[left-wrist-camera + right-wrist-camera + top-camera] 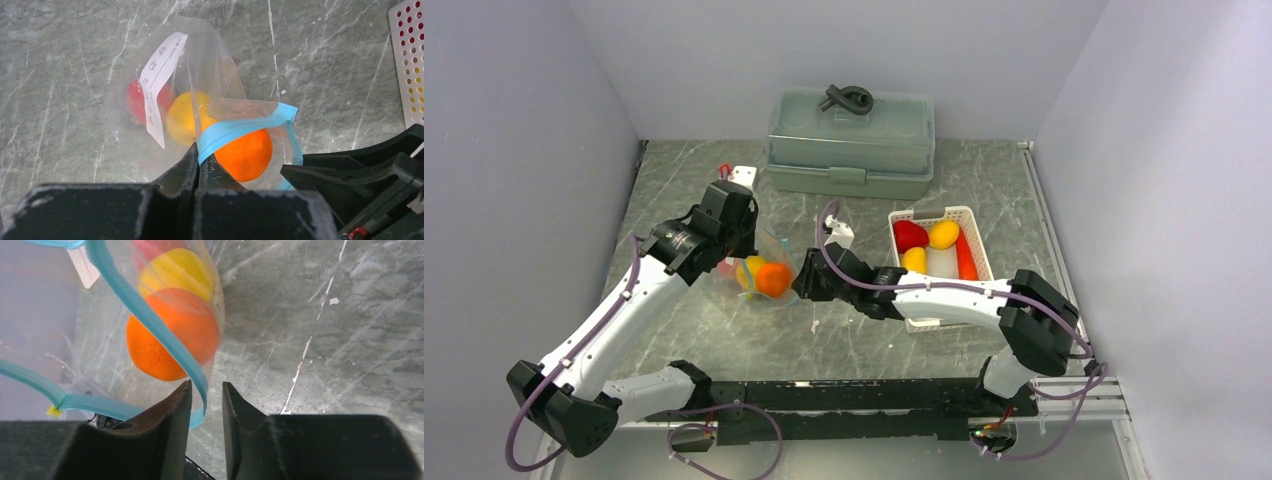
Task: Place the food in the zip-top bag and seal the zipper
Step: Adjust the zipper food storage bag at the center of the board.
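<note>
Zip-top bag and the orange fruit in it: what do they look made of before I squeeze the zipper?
Zip-top bag: thin, clear, soft plastic film, glossy; it creases and shows the table through it. Zipper: teal, matte, flexible plastic strip, bending in curves. Orange fruit: likely foam or rubbery plastic, matte with fine pitted skin; hardness unclear.

The top camera sits high at the near edge and looks down over the whole table (754,340) from far away. Both wrist cameras look down from very near at the zip-top bag (200,65). All three views share this bag.
</note>
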Tool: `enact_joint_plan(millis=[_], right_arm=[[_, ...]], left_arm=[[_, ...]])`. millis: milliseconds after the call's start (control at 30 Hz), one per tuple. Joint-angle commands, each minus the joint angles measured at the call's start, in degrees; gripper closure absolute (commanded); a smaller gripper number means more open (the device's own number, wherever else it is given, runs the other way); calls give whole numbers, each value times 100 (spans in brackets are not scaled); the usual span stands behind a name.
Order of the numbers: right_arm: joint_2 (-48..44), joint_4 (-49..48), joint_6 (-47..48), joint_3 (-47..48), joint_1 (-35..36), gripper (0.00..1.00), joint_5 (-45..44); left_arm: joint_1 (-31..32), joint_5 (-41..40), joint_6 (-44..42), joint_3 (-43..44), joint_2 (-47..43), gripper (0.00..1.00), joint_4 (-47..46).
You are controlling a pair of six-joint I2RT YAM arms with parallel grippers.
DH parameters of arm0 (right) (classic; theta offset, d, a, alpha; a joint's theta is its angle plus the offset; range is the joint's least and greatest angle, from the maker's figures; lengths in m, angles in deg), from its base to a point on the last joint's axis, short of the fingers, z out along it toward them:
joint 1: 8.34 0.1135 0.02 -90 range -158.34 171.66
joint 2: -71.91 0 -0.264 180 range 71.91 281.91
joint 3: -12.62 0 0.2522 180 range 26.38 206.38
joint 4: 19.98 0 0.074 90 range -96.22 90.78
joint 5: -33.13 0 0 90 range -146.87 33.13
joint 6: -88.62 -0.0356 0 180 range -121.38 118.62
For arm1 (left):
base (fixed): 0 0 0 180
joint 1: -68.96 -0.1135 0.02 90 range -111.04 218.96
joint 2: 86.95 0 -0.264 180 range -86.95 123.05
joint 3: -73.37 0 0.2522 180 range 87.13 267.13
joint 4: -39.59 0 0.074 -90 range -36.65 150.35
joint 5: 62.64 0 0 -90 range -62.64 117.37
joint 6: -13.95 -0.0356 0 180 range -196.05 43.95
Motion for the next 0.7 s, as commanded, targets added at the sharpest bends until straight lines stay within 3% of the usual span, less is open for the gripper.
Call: enact_joint_plan(millis=[0, 267, 467, 667], right_arm=[[128, -337, -88, 64, 28, 72, -37], [295, -298, -57, 121, 28, 79, -116], [313, -126, 124, 257, 28, 100, -217], [-238, 279, 757, 407, 28, 100, -352]], left_arm=[[-15, 46, -69, -5, -95, 100, -237], [-15, 66, -78, -6, -103, 100, -245], [-15, 89, -73, -37, -116, 100, -236], [19, 291, -56, -24, -224, 100, -228]])
